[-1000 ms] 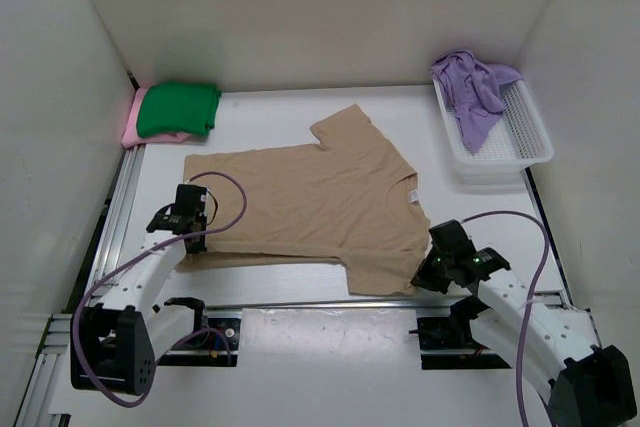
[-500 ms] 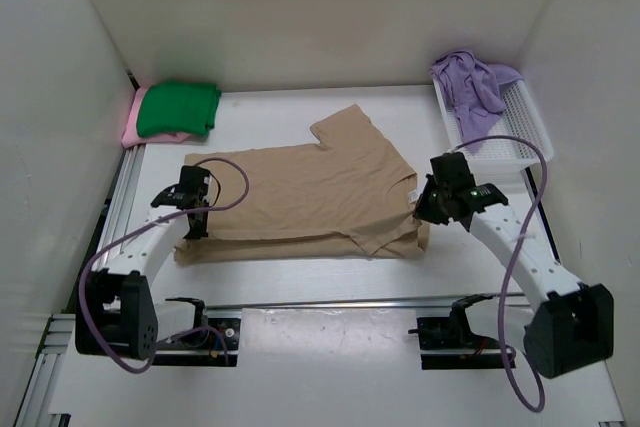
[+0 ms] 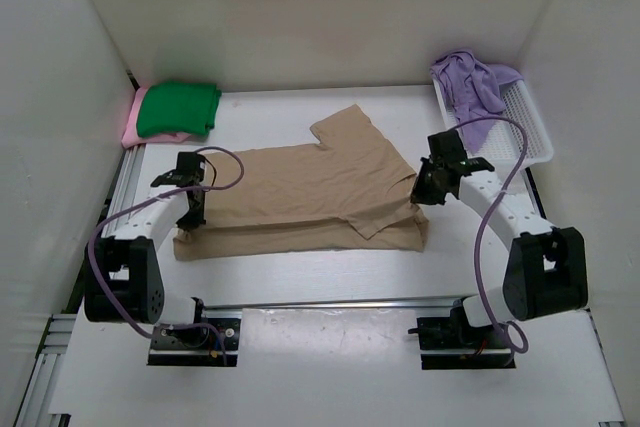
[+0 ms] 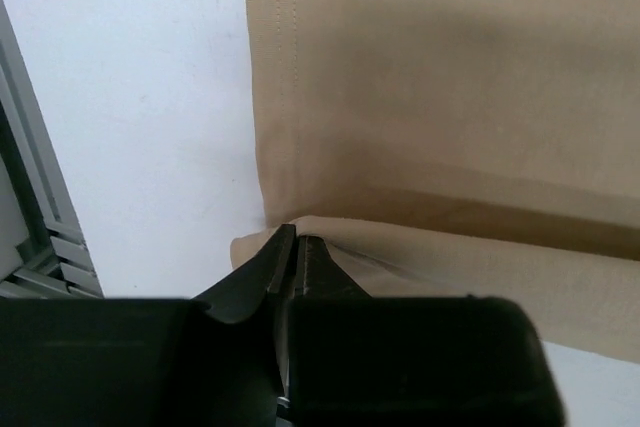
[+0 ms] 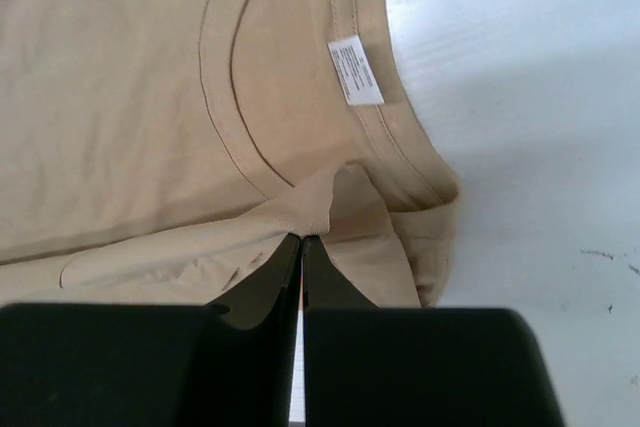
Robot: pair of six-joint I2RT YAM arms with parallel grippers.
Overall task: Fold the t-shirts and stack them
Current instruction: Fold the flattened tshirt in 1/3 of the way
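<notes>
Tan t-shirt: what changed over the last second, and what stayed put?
The left claw and right claw, both shut on the near edge of the tan t-shirt, carried it away from the arm bases, folding the near strip and sleeve over the shirt's middle. Nothing was let go. The green t-shirt on the pink t-shirt and the lavender t-shirt in the white basket stayed put.

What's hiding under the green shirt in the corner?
A pink shirt lies under the folded green shirt. Only its left and front edges stick out. The rest is covered, so whether it is neatly folded cannot be seen.
</notes>
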